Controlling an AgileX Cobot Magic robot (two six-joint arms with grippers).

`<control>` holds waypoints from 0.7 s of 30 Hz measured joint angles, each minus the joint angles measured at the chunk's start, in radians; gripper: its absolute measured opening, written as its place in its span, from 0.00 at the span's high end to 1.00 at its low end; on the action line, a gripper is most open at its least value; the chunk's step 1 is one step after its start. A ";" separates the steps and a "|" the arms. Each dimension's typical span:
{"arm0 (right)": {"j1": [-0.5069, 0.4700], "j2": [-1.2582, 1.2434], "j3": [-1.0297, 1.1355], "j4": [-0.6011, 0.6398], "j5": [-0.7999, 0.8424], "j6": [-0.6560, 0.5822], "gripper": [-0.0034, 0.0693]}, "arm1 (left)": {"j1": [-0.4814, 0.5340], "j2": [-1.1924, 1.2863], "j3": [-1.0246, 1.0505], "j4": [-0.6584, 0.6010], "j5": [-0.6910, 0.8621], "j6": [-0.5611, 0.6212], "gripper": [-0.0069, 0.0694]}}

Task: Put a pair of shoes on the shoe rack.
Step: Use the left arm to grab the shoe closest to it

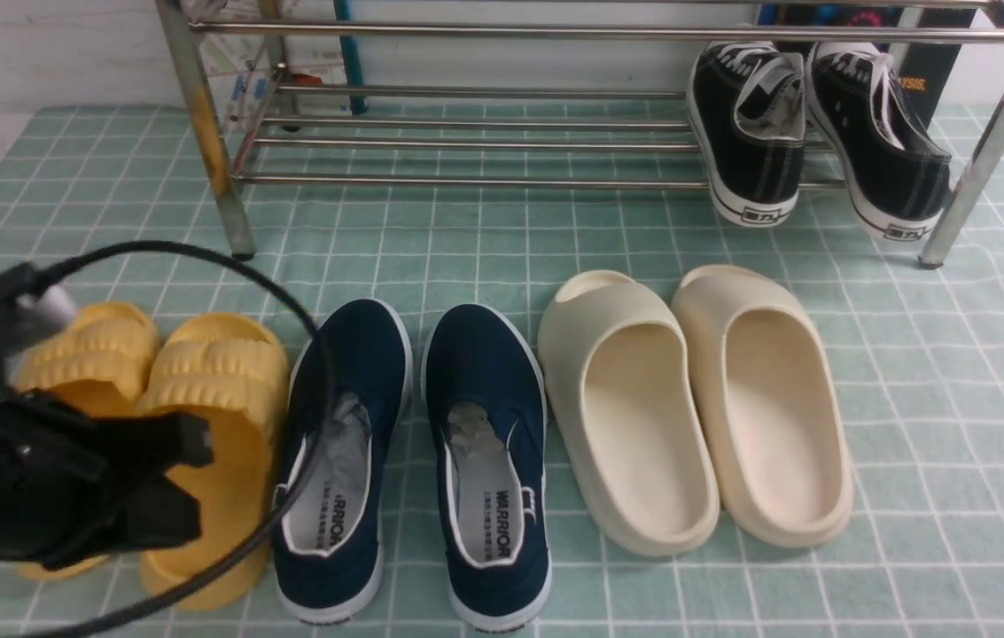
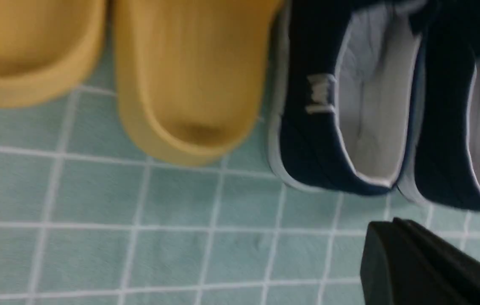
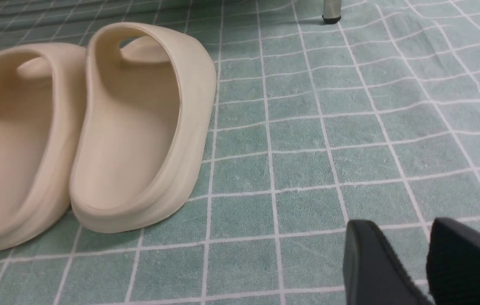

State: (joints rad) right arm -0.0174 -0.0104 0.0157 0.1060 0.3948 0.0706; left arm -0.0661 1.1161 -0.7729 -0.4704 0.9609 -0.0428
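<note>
On the shoe rack [image 1: 484,182], the left and middle of the lower bars lie bare, the black sneakers [image 1: 754,133] fill only the right end, and a wide band of checked mat [image 1: 466,239] runs open in front of it. The navy shoes [image 1: 484,372] are hemmed in, with yellow slides [image 1: 218,372] just beside them on the left, cream slides [image 1: 626,354] close on the right and a slim gap between the pair. The left arm [image 1: 23,478] hangs over the yellow slides, and its cable [image 1: 315,354] loops across the left navy shoe.

Front camera looks forward and down toward the chrome shoe rack [image 1: 484,32], sharing yellow slides [image 1: 218,390] and navy slip-ons [image 1: 484,372] with the close left wrist view, cream slides [image 1: 626,354] with the low right wrist view.
</note>
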 joint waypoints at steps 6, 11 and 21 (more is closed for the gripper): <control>0.000 0.000 0.000 0.000 0.000 0.000 0.62 | -0.143 0.233 -0.151 0.032 -0.024 0.012 0.93; 0.000 0.000 0.000 0.000 0.000 0.000 0.62 | -0.240 0.329 -0.186 0.241 -0.191 -0.186 0.92; 0.000 0.000 0.000 0.000 0.000 0.000 0.62 | -0.291 0.461 -0.189 0.534 -0.273 -0.473 0.59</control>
State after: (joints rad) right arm -0.0174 -0.0104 0.0157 0.1060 0.3948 0.0706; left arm -0.3571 1.5774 -0.9617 0.0635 0.6877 -0.5153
